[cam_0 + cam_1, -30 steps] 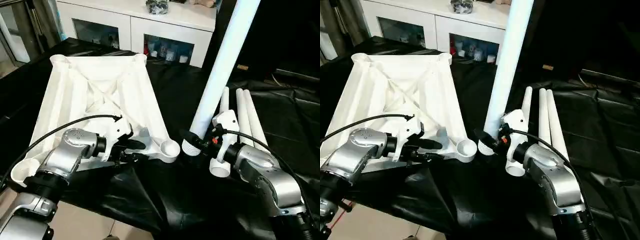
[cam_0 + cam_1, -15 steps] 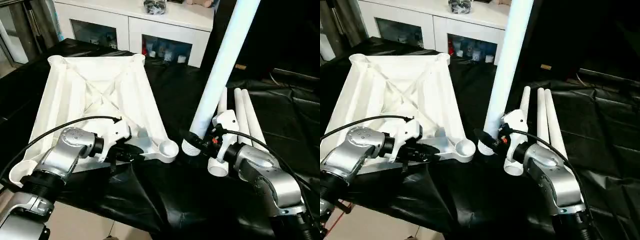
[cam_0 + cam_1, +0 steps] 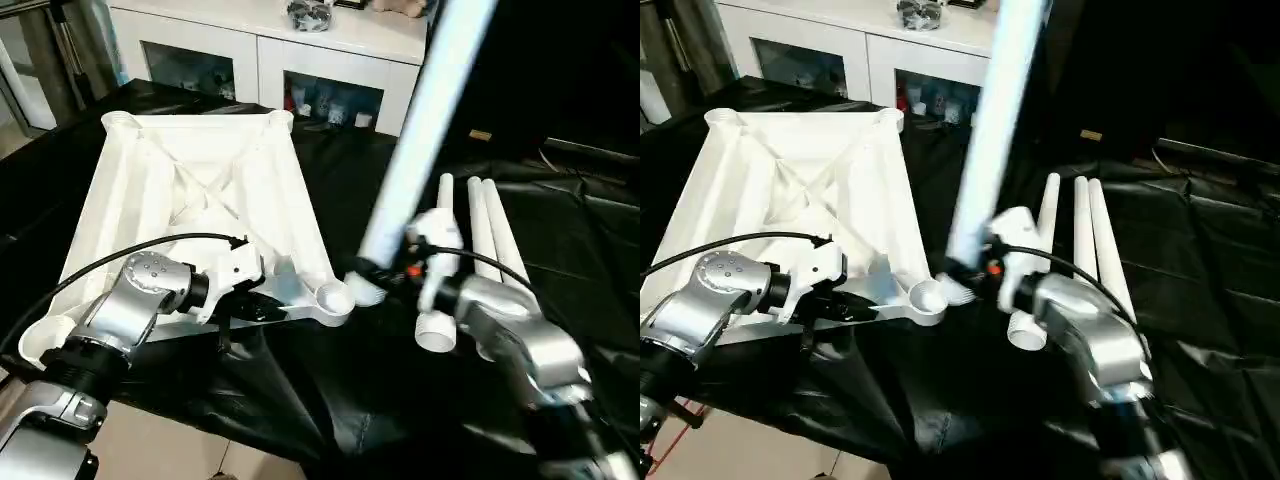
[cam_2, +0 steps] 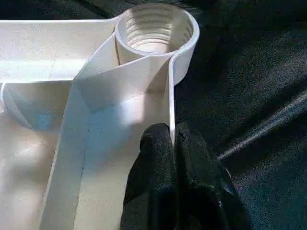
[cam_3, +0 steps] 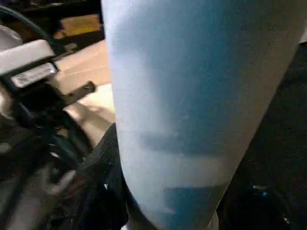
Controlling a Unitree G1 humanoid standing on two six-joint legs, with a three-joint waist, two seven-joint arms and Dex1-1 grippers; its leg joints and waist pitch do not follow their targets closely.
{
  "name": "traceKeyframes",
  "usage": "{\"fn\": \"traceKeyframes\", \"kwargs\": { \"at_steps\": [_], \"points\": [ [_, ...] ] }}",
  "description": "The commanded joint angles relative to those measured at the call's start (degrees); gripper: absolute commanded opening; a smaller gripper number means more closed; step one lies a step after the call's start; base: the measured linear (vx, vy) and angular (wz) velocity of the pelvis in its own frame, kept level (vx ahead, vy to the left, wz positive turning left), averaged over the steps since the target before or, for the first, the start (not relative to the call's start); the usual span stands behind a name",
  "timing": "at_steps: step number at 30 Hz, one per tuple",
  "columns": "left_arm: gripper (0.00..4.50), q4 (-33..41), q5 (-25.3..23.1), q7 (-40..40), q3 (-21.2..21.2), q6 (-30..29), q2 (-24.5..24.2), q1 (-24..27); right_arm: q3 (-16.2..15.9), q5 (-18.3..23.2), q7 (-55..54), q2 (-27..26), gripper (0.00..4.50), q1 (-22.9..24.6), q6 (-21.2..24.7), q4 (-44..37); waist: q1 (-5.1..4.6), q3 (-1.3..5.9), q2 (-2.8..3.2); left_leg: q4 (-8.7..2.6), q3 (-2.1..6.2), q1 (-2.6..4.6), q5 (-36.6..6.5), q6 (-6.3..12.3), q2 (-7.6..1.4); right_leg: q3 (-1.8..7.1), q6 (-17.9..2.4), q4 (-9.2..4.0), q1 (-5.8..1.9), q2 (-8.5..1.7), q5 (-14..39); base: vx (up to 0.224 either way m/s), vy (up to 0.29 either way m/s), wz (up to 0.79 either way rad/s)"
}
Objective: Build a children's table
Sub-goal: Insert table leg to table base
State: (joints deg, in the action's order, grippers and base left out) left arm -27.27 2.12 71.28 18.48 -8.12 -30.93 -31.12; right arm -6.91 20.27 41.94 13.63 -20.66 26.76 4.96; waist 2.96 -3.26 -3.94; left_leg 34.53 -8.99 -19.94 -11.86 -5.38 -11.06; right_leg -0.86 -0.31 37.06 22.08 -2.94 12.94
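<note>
Left eye view: our left pincer [image 4: 171, 143] pinches the tabletop [image 3: 200, 190] rim near the corner socket [image 3: 333, 297] — our right pincer [image 3: 385, 272] grips the leg [image 3: 425, 120]; we move its end toward that socket.

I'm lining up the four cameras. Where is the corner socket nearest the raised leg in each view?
Left eye: corner socket, centre, beside the leg's lower end.
Right eye: left of centre.
Left wrist: threaded ring beyond the left gripper.
Right wrist: cannot tell.
Shared landmark: the tabletop wall that the black fingers pinch.
</note>
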Motion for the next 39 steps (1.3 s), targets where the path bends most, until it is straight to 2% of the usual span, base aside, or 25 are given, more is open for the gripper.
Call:
{"fn": "traceKeyframes", "kwargs": {
  "at_steps": [1, 3, 4, 7, 18, 21, 22, 26, 27, 28, 29, 30, 31, 32, 34, 35, 36, 37, 39],
  "points": [
    [0.0, -1.04, -1.02, -1.17, 1.48, -0.37, 1.92, 0.23, -0.42, -0.17, 1.12, -0.51, 1.91, -2.18, -1.02, 3.09, 0.1, 3.3, 0.34, -4.24, -0.23, 0.12, -5.98, -0.12, -1.74, 2.18, -12.88, -4.45, -2.34, -4.25, 4.37, 0.0, 0.0, 0.0],
    [0.0, -0.94, -0.88, -1.23, 1.48, -0.44, 2.38, 0.04, -0.86, -0.59, 1.49, -0.6, 1.91, -2.55, -1.39, 3.92, 0.37, 3.38, 0.49, -4.2, -0.38, 0.4, -6.28, -0.16, -1.79, 2.16, -13.01, -4.46, -2.17, -4.23, 4.56, 0.0, 0.0, 0.0],
    [0.0, -0.88, -0.74, -1.29, 1.46, -0.59, 2.71, -0.11, -1.2, -0.92, 1.66, -0.67, 1.91, -2.79, -1.59, 4.44, 0.5, 3.43, 0.31, -4.2, -0.4, 0.34, -5.57, 0.11, -1.82, 2.12, -13.08, -4.24, -2.24, -4.24, 3.23, 0.0, 0.0, 0.0],
    [0.0, -0.92, -0.52, -1.22, 1.75, -0.22, 3.9, -0.64, -2.49, -2.57, 2.1, -1.25, 1.91, -4.25, -2.94, 8.08, 0.54, 3.43, 0.29, -4.26, -0.55, 0.22, -5.54, 0.13, -1.73, 2.02, -12.85, -4.25, -2.25, -4.27, 3.34, 0.0, 0.0, 0.0],
    [0.0, -1.36, -0.42, -1.1, 0.55, -0.54, 4.9, -1.31, -2.37, -4.31, 2.24, -2.54, 1.91, -7.52, -6.8, 17.13, 0.68, 3.37, 0.22, -4.37, -0.61, 0.16, -6.02, 0.06, -1.78, 2.05, -12.07, -4.42, -2.17, -4.41, 4.62, 0.0, 0.0, 0.0],
    [0.0, -1.78, -0.48, -1.47, 0.43, -0.69, 4.98, -1.61, -2.76, -4.59, 3.38, -2.06, 1.91, -7.2, -6.69, 17.41, 0.73, 3.32, 0.21, -4.4, -0.61, 0.14, -6.3, 0.14, -1.78, 2.06, -11.96, -4.46, -2.17, -4.39, 4.73, 0.0, 0.0, 0.0],
    [0.0, -2.14, -0.58, -1.55, 0.4, -0.58, 5.0, -1.78, -2.78, -4.56, 3.69, -1.78, 1.91, -7.09, -6.67, 17.31, 0.81, 3.33, 0.52, -4.44, -0.57, 0.21, -6.66, 0.03, -1.79, 2.05, -11.87, -4.48, -2.13, -4.43, 5.23, 0.0, 0.0, 0.0],
    [0.0, -3.62, -0.87, -2.2, 0.07, -0.11, 5.36, -2.68, -2.46, -4.13, 4.46, -0.89, 1.91, -6.68, -6.36, 16.31, 0.85, 3.27, 0.37, -4.48, -0.61, 0.28, -7.59, -0.18, -1.79, 2.12, -11.73, -4.71, -2.08, -4.39, 6.3, 0.0, 0.0, 0.0],
    [0.0, -4.16, -0.8, -2.49, -0.24, -0.02, 5.76, -3.15, -2.32, -4.0, 4.69, -0.62, 1.91, -6.59, -6.29, 16.02, 0.89, 3.3, 0.81, -4.5, -0.57, 0.34, -7.83, -0.32, -1.79, 2.12, -11.74, -4.75, -2.04, -4.38, 6.4, 0.0, 0.0, 0.0],
    [0.0, -4.63, -0.69, -2.76, -0.52, 0.04, 6.2, -3.63, -2.19, -3.91, 4.85, -0.37, 1.91, -6.53, -6.29, 15.83, 0.94, 3.26, 0.54, -4.46, -0.66, 0.43, -8.32, -0.29, -1.79, 2.17, -11.81, -4.85, -1.95, -4.32, 6.55, 0.0, 0.0, 0.0],
    [0.0, -5.15, -0.67, -3.11, -0.72, 0.24, 6.67, -4.14, -2.06, -3.82, 4.98, -0.11, 1.91, -6.47, -6.27, 15.66, 0.98, 3.3, 0.57, -4.47, -0.63, 0.43, -8.44, -0.29, -1.79, 2.15, -11.92, -4.81, -1.99, -4.34, 6.6, 0.0, 0.0, 0.0],
    [0.0, -5.44, -0.7, -3.31, -0.84, 0.38, 6.96, -4.42, -1.99, -3.79, 5.07, 0.02, 1.91, -6.49, -6.36, 15.71, 0.97, 3.32, 0.49, -4.5, -0.55, 0.18, -8.21, -0.3, -1.79, 2.13, -11.97, -4.78, -2.16, -4.41, 6.35, 0.0, 0.0, 0.0],
    [0.0, -6.01, -0.92, -3.71, -0.85, 0.73, 7.3, -4.88, -1.91, -3.92, 4.97, 0.16, 1.91, -6.52, -6.58, 15.72, 1.03, 3.34, 1.2, -4.5, -0.46, 0.2, -8.22, -0.5, -1.77, 2.12, -12.02, -4.69, -2.14, -4.42, 6.08, 0.0, 0.0, 0.0],
    [0.0, -6.55, -1.01, -3.9, -0.87, 0.99, 7.66, -5.32, -1.67, -4.02, 4.92, 0.21, 1.91, -6.6, -6.7, 15.83, 0.93, 3.33, 0.89, -4.5, -0.56, 0.23, -8.44, -0.48, -1.74, 2.12, -11.93, -4.9, -2.09, -4.32, 6.08, 0.0, 0.0, 0.0],
    [0.0, -7.21, -0.98, -3.85, -0.81, 1.38, 8.24, -5.89, -1.42, -4.28, 4.92, 0.36, 1.91, -6.73, -6.98, 16.18, 0.98, 3.43, 0.77, -4.41, -0.52, 0.15, -7.92, -0.39, -1.66, 2.14, -12.06, -4.77, -2.33, -4.32, 5.24, 0.0, 0.0, 0.0],
    [0.0, -7.4, -0.97, -3.78, -0.8, 1.44, 8.46, -6.07, -1.47, -4.47, 4.93, 0.44, 1.91, -6.78, -7.1, 16.37, 0.94, 3.47, 1.09, -4.42, -0.5, 0.15, -7.49, -0.37, -1.71, 2.1, -12.29, -4.7, -2.29, -4.29, 4.24, 0.0, 0.0, 0.0],
    [0.0, -7.62, -0.96, -3.64, -0.77, 1.55, 8.73, -6.27, -1.63, -4.76, 4.95, 0.57, 1.91, -6.8, -7.36, 16.65, 0.9, 3.45, 0.92, -4.37, -0.54, 0.12, -7.35, -0.27, -1.67, 2.1, -12.4, -4.69, -2.31, -4.21, 3.77, 0.0, 0.0, 0.0],
    [0.0, -7.73, -0.93, -3.21, -0.72, 1.67, 8.88, -6.4, -1.54, -4.83, 4.77, 0.56, 1.91, -6.81, -7.48, 16.8, 0.94, 3.49, 1.13, -4.36, -0.56, 0.18, -7.31, -0.15, -1.67, 2.1, -12.64, -4.68, -2.32, -4.25, 3.26, 0.0, 0.0, 0.0],
    [0.0, -7.78, -0.91, -2.91, -0.68, 1.78, 8.95, -6.46, -1.45, -4.84, 4.65, 0.54, 1.91, -6.81, -7.52, 16.86, 0.95, 3.43, 1.09, -4.39, -0.54, 0.11, -7.31, 0.1, -1.69, 2.09, -12.86, -4.68, -2.34, -4.24, 3.35, 0.0, 0.0, 0.0]
  ]
}}
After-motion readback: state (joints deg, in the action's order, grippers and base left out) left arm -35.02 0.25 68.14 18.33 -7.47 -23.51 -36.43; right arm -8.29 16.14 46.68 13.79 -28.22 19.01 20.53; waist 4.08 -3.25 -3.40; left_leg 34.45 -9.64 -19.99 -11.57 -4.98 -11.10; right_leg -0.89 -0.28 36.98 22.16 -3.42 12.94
